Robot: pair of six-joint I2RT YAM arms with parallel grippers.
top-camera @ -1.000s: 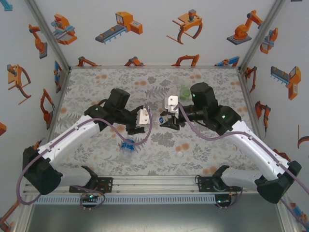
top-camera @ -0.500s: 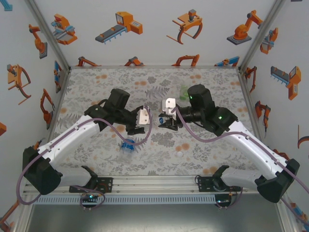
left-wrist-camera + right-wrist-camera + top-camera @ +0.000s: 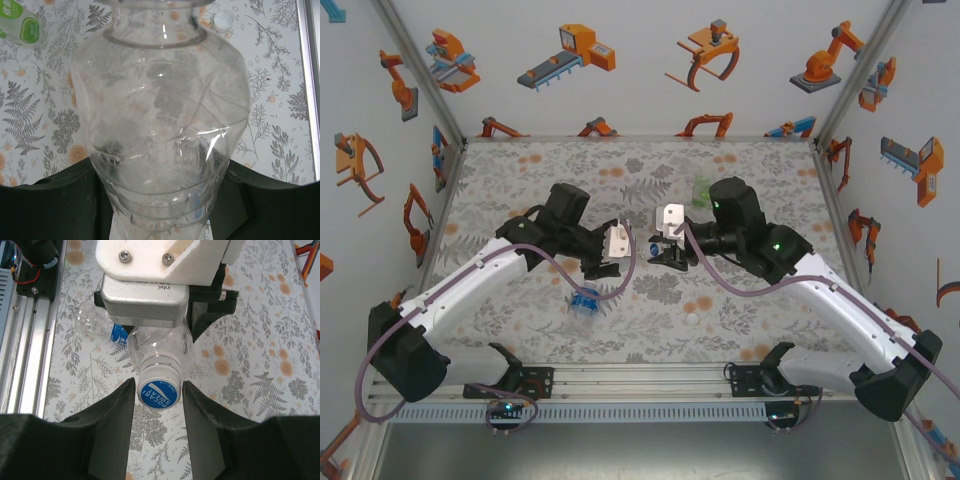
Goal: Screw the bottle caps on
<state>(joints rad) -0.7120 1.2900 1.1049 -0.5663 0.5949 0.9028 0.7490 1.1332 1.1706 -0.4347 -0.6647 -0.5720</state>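
My left gripper (image 3: 160,212) is shut on the lower body of a plain colourless bottle (image 3: 160,115), held tilted above the table with its neck toward the right arm. A white bottle cap with a blue top (image 3: 159,390) sits on that neck. My right gripper (image 3: 158,392) is part open around it, its dark fingers (image 3: 112,430) just clear of both sides. From above, the two grippers meet at mid-table, with the left gripper (image 3: 626,246) facing the right gripper (image 3: 660,250). A bottle with a blue label (image 3: 583,303) lies near the front. A green-tinted bottle (image 3: 703,187) is at the back.
A loose white cap (image 3: 692,319) lies on the patterned table in front of the right arm; it shows again in the left wrist view as a cap (image 3: 224,20). The green-tinted bottle (image 3: 20,25) lies at that view's upper left. Metal rails (image 3: 25,340) border the near edge.
The right gripper has shifted slightly left, closer to the held bottle's neck. The left arm and the bottles on the table have stayed put.
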